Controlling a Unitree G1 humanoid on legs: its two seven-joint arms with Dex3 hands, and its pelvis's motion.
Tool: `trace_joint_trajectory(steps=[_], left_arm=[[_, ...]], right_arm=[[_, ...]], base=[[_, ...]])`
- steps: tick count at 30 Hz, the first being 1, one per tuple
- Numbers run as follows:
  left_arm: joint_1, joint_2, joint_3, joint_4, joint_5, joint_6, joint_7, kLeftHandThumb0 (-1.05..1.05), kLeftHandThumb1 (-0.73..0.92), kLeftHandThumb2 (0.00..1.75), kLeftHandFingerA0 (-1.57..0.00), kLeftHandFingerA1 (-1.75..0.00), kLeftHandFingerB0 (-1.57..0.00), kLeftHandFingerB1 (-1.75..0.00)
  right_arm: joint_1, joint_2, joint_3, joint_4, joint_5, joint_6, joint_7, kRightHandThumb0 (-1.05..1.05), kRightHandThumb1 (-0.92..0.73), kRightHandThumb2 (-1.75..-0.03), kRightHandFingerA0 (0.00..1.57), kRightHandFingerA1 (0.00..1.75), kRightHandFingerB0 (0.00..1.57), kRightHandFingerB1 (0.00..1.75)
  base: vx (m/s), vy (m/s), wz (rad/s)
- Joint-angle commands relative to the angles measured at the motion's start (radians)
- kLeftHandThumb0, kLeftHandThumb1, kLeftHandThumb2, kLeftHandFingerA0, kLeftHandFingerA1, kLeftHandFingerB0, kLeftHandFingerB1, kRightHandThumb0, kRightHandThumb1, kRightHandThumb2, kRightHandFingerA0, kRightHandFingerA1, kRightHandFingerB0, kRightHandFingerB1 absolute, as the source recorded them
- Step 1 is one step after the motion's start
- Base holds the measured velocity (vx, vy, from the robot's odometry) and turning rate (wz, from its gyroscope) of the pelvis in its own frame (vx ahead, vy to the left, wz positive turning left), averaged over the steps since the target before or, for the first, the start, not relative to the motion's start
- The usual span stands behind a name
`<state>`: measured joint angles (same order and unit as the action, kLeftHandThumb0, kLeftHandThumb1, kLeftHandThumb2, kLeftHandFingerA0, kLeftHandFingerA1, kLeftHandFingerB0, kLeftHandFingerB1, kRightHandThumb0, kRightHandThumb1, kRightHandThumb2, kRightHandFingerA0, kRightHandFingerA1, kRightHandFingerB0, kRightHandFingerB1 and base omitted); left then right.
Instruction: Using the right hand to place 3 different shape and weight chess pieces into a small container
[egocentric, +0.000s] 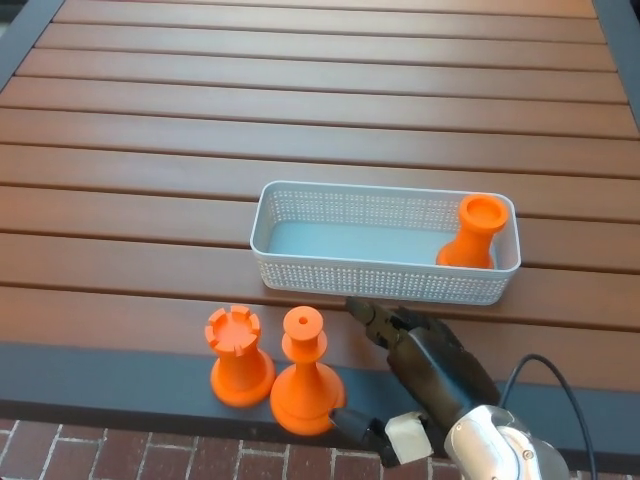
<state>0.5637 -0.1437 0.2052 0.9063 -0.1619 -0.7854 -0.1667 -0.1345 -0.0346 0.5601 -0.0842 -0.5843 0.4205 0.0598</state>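
While we look down from the head view, we see a slatted brown wooden table (300, 110) with a white perforated basket (372, 278) lying across its near half. One orange chess piece (473, 232) with a cupped top stands upright inside the basket at its right end, close against the right wall. Two more orange pieces stand upright on the table's dark front edge, well left of that one and outside the basket: a rook (237, 355) with a notched crown, and just to its right a taller piece with a wide base (305, 375), the two bases about touching. Our right hand (415, 375) comes in from the lower right, just in front of the basket's near wall and just right of the tall piece. Its fingers (372, 320) point up-left and its thumb (355, 425) reaches toward the tall piece's base; they are spread apart and grip nothing. We see a black cable (545, 375) looping behind the wrist.
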Motion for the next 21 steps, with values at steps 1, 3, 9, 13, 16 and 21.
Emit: trace_joint_trajectory(steps=[1, 3, 9, 13, 16, 21], left_arm=[[-0.011, 0.003, -0.013, -0.003, 0.030, -0.015, 0.024, -0.04, 0.22, 1.72, -1.25, -1.59, -1.12, -1.48], [-0.023, 0.007, -0.012, 0.014, 0.033, -0.031, 0.027, -0.06, 0.21, 1.72, -1.28, -1.59, -1.15, -1.48], [-0.026, 0.015, -0.016, 0.020, 0.039, -0.025, 0.030, -0.10, 0.21, 1.70, -1.28, -1.58, -1.12, -1.51], [-0.039, 0.011, -0.009, 0.031, 0.014, -0.038, 0.004, -0.11, 0.21, 1.72, -1.35, -1.56, -1.16, -1.47], [-0.039, 0.013, -0.016, 0.034, 0.032, -0.056, 0.015, -0.11, 0.22, 1.70, -1.33, -1.55, -1.16, -1.46], [-0.042, 0.013, -0.019, 0.031, 0.040, -0.064, 0.022, -0.14, 0.23, 1.69, -1.31, -1.58, -1.18, -1.47]], right_arm=[[-0.021, 0.027, 0.030, -0.015, -0.032, -0.025, -0.025, -0.88, -0.52, -0.93, 0.02, 0.31, 0.11, 0.14], [-0.027, 0.029, 0.036, -0.018, -0.037, -0.024, -0.019, -0.87, -0.52, -0.93, 0.02, 0.30, 0.11, 0.10], [-0.028, 0.035, 0.047, -0.017, -0.044, -0.018, -0.012, -0.85, -0.51, -0.92, 0.02, 0.32, 0.11, 0.11], [-0.041, 0.042, 0.054, -0.001, -0.053, 0.002, -0.002, -0.76, -0.44, -0.91, 0.03, 0.35, 0.02, 0.19], [-0.048, 0.050, 0.053, 0.024, -0.058, 0.014, -0.006, -0.81, -0.48, -0.90, 0.02, 0.31, 0.11, 0.14], [-0.060, 0.058, 0.031, 0.088, -0.054, 0.014, -0.032, -0.78, -0.46, -0.90, 0.00, 0.37, 0.09, 0.19]], base=[[0.00, 0.000, 0.00], [0.00, 0.000, 0.00], [0.00, 0.000, 0.00], [0.00, 0.000, 0.00], [0.00, 0.000, 0.00], [0.00, 0.000, 0.00]])
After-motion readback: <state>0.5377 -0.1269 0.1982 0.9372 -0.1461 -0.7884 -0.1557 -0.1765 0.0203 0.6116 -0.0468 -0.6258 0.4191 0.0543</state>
